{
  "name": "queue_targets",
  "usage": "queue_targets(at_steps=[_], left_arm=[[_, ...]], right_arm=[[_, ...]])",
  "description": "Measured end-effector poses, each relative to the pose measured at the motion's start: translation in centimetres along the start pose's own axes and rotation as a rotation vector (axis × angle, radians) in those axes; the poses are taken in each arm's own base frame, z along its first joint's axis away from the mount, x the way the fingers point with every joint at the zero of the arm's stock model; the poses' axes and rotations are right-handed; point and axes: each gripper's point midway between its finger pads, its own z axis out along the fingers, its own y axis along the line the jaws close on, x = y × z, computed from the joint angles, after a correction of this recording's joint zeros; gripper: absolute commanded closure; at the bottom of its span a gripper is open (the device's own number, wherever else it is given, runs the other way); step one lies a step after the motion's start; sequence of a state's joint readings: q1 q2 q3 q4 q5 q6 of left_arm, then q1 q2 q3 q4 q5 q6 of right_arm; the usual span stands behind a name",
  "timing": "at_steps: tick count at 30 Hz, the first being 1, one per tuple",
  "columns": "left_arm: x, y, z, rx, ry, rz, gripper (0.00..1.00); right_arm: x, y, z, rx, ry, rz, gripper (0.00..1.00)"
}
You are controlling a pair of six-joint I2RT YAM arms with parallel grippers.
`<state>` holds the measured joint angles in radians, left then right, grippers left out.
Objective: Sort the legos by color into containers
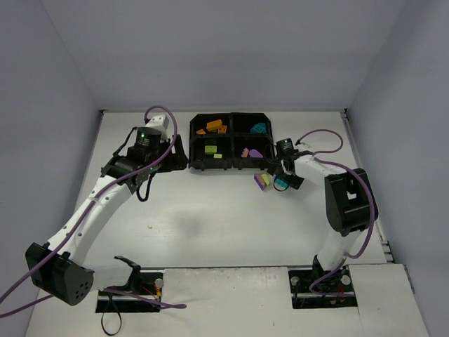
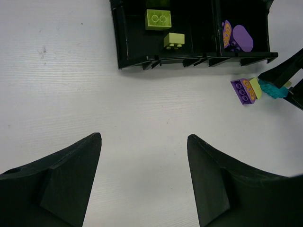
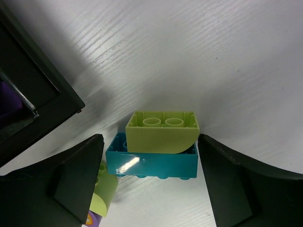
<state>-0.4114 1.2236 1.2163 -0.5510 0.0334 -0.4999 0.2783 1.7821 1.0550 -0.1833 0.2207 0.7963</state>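
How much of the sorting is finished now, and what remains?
Done: the tray holds orange bricks, teal bricks, yellow-green bricks and purple bricks, one colour per compartment. In hand: the right gripper brackets a teal brick with a yellow-green brick on top; grip uncertain. Remaining: that stack and a purple-and-green piece beside it.

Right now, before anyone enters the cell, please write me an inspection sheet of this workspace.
Surface: white table, no spill seen.
Job's things: black tray holds sorted bricks; a purple and yellow-green stack and a teal brick under a yellow-green one lie outside it.
Clutter: nothing seen.
Grippers: left gripper open, empty; right gripper straddles the teal brick, grip unclear.
Cables: purple cables hang in loose loops.
Surroundings: plain walls.
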Motion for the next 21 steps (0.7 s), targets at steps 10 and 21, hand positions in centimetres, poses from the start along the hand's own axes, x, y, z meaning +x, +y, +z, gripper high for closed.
queue_targets(at_steps=[10, 21], left_arm=[[0.3, 0.1, 0.4, -0.005, 0.015, 0.003, 0.33], [-2.1, -3.1, -0.5, 0.127, 0.006, 0.038, 0.33]], right_arm=[[-0.2, 0.2, -0.3, -0.011, -0.019, -0.056, 1.00], [-4.6, 6.9, -15.9, -0.504, -0.340, -0.442, 1.00]])
